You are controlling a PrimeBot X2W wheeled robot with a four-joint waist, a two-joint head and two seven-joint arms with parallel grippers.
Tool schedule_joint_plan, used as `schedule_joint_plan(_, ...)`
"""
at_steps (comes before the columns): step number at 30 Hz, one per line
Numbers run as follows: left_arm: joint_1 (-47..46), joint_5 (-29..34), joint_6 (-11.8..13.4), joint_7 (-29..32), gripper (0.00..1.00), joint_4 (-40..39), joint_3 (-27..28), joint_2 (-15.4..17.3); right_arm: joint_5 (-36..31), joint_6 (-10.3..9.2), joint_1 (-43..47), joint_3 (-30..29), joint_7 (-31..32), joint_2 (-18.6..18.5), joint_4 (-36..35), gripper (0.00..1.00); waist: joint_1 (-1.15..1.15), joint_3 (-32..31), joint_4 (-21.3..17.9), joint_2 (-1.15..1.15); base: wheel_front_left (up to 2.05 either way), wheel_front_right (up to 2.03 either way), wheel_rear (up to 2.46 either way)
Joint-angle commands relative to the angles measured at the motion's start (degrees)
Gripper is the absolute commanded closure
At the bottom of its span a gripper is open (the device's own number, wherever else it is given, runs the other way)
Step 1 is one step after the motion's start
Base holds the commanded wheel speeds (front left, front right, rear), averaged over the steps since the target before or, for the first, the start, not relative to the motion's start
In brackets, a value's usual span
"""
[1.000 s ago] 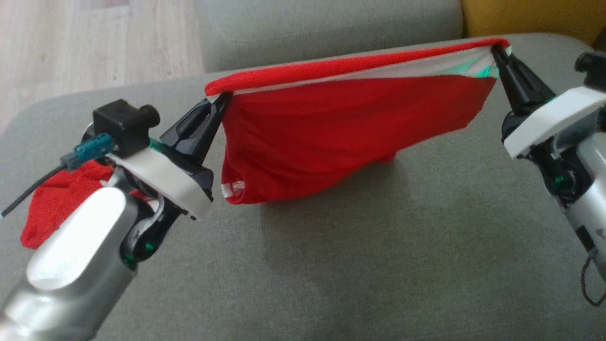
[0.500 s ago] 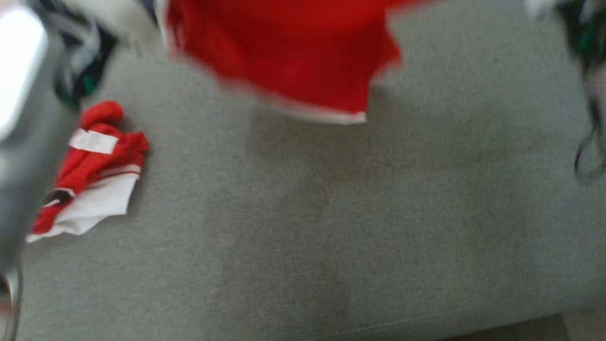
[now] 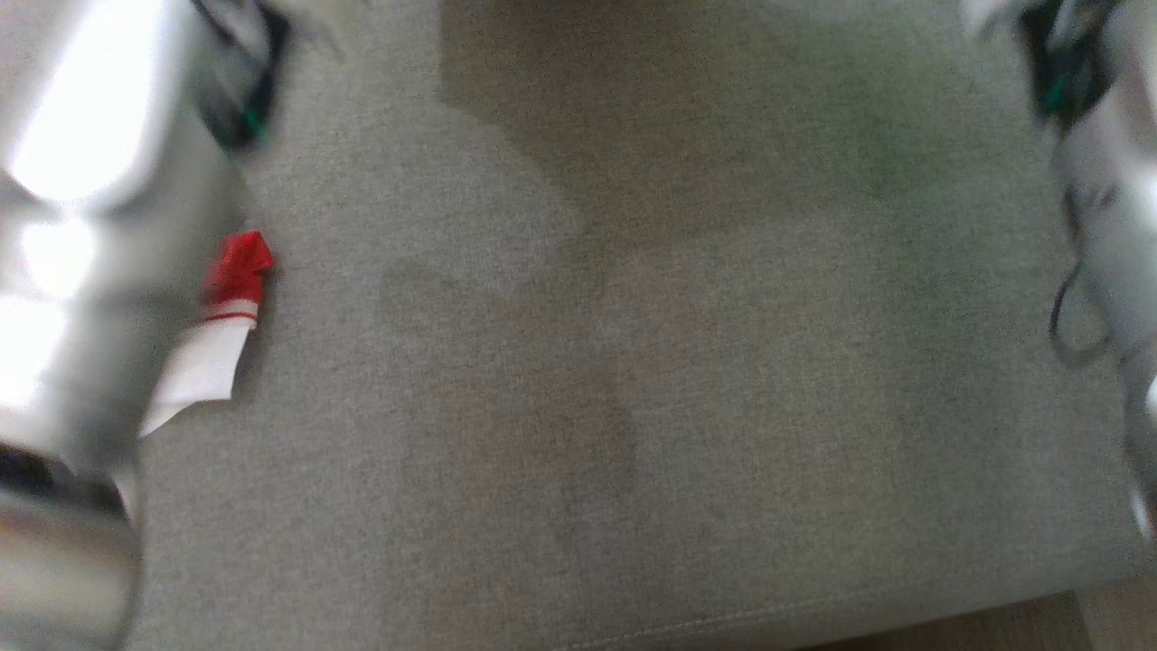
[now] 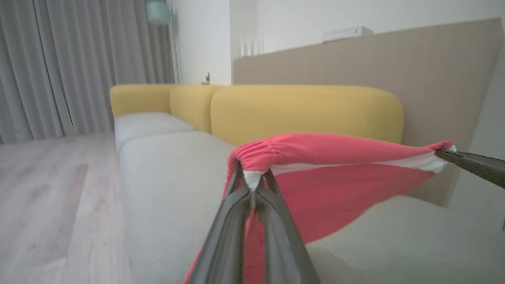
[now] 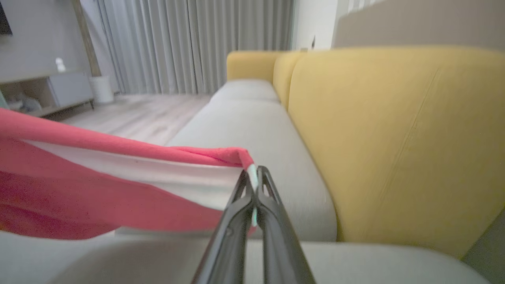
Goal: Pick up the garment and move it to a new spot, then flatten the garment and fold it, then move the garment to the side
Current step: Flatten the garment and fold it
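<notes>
Left wrist view, centre: left gripper (image 4: 252,187) pinched narrow on a gathered corner of the red garment (image 4: 339,185). Right wrist view, centre: right gripper (image 5: 254,175) clamped tight on the opposite corner. The cloth is stretched taut between the two, with a white band under the red top hem and the body sagging below. It hangs over the grey seat cushion (image 3: 633,407); its lowest edge is hidden behind the fingers.

Surface: a woven grey sofa seat, broad and flat, with its front seam along the bottom of the head view. A soft shadow (image 3: 678,136) lies across the upper middle. A second red-and-white cloth (image 3: 221,334) lies crumpled at the left, partly behind the blurred silver left forearm (image 3: 81,226). The right forearm (image 3: 1112,181) is at the upper right edge, also blurred.

Room: yellow backrest (image 5: 394,138) fills the right half of the right wrist view. Grey curtains (image 5: 197,43) run across the top, with pale wood floor (image 4: 47,189) beneath. A low cabinet (image 5: 67,88) and a white bin (image 5: 101,88) stand at the upper left. A beige wall panel (image 4: 394,59) rises behind the sofa
</notes>
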Motion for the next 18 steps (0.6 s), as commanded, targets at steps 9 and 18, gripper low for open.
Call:
schedule_joint_plan(9,20.02,-8.51,0.08,0.69,1.00,-12.05,-14.40,6.18,11.37,-0.04,13.63,14.52,13.69,-5.97,-5.88,1.00,-0.01,-4.30,0.48,0.00,0.00,0.00,0.00)
schedule_joint_plan(18,33.35,-10.51,2.18,0.35,1.00,-20.00,-19.61,7.83,24.57,-0.04,24.13,26.02,29.04,-19.44,-17.41,1.00,-0.01,-11.38,1.09,0.00,0.00,0.00,0.00)
